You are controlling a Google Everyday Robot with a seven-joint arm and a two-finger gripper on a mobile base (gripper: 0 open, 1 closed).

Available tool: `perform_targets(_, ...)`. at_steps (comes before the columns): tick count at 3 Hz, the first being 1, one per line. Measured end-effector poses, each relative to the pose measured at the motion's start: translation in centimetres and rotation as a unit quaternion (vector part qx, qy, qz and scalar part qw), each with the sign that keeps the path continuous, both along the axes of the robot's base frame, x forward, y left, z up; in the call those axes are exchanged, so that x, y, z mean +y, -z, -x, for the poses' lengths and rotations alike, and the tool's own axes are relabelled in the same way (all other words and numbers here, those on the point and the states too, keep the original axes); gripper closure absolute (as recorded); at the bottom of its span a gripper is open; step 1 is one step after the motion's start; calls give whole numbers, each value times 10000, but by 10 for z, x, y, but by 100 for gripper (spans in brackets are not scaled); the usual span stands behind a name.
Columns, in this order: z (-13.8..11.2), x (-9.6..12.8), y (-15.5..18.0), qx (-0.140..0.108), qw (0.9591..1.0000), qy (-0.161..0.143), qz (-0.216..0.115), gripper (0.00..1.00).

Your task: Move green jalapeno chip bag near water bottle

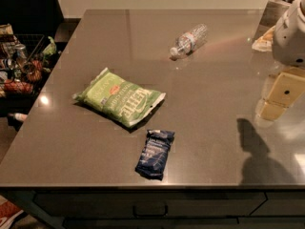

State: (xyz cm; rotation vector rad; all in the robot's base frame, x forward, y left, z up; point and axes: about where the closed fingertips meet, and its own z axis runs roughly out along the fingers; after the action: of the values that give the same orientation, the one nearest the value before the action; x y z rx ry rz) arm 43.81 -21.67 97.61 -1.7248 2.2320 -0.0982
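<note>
The green jalapeno chip bag lies flat on the grey countertop, left of the middle, with white lettering facing up. The water bottle lies on its side further back, right of the bag, its white cap pointing to the front left. My gripper hangs over the right side of the counter, well to the right of the bag and to the front right of the bottle. It holds nothing that I can see.
A small dark blue snack packet lies near the front edge, just in front of the bag. A wire basket with snacks and cans stands off the counter at the left. The pale object at the counter's right is my gripper.
</note>
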Motion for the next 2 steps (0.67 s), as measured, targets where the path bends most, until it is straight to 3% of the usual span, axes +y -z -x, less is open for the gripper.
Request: perform_targets(2, -9, 14, -4, 54, 9996, -125, -246, 0)
